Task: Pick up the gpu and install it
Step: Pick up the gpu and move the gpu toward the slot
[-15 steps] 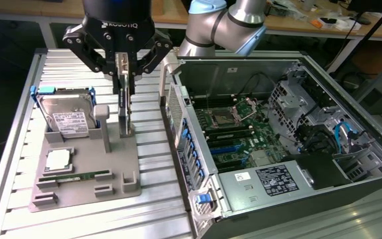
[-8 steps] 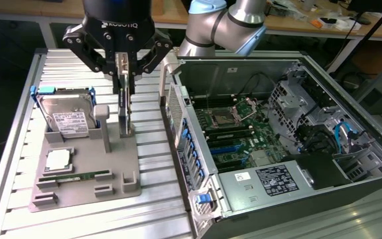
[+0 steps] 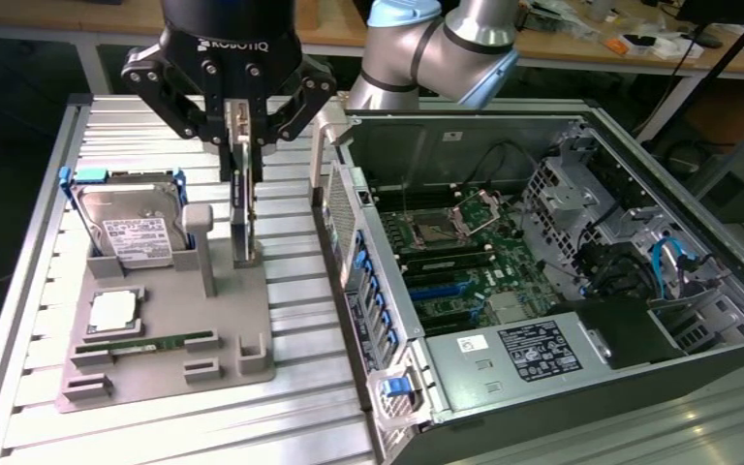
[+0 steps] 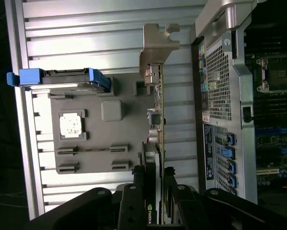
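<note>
A ribbed metal table (image 3: 36, 291) carries a grey holder (image 3: 139, 376), and an open computer case (image 3: 369, 291) stands just beside the holder. Above the holder hangs the gripper (image 3: 244, 155), its fingers partly closed and pinching the gpu (image 3: 244, 221). The gpu hangs upright on edge over the holder's side nearest the case, silver bracket at one end.

table (image 3: 307, 397): ribbed metal; tray (image 3: 152, 373): matt grey plastic; gpu (image 4: 157, 110): dull metal bracket
</note>
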`<state>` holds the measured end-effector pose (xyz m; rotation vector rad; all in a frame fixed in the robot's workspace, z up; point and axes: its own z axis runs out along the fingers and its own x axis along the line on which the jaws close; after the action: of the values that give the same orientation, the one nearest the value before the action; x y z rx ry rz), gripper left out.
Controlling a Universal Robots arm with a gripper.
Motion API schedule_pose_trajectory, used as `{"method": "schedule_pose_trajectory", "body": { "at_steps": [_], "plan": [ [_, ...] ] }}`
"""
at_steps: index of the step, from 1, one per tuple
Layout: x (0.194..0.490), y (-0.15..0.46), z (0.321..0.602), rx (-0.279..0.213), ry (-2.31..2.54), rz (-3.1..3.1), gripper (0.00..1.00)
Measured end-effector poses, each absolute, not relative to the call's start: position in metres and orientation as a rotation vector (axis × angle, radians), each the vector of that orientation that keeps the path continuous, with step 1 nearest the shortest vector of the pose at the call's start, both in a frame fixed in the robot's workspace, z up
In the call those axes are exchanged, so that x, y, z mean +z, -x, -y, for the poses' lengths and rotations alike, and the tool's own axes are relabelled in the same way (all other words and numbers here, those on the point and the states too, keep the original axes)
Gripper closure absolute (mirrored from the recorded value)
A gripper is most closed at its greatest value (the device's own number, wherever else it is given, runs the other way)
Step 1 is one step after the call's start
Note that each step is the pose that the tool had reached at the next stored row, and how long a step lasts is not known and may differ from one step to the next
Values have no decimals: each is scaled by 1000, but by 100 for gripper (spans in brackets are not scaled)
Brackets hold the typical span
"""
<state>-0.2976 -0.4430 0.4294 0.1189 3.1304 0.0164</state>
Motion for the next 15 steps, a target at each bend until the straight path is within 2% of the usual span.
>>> {"method": "schedule_pose_trajectory", "body": {
  "at_steps": [15],
  "plan": [
    [439,296,442,16,-119,-3130,73]
  ]
}}
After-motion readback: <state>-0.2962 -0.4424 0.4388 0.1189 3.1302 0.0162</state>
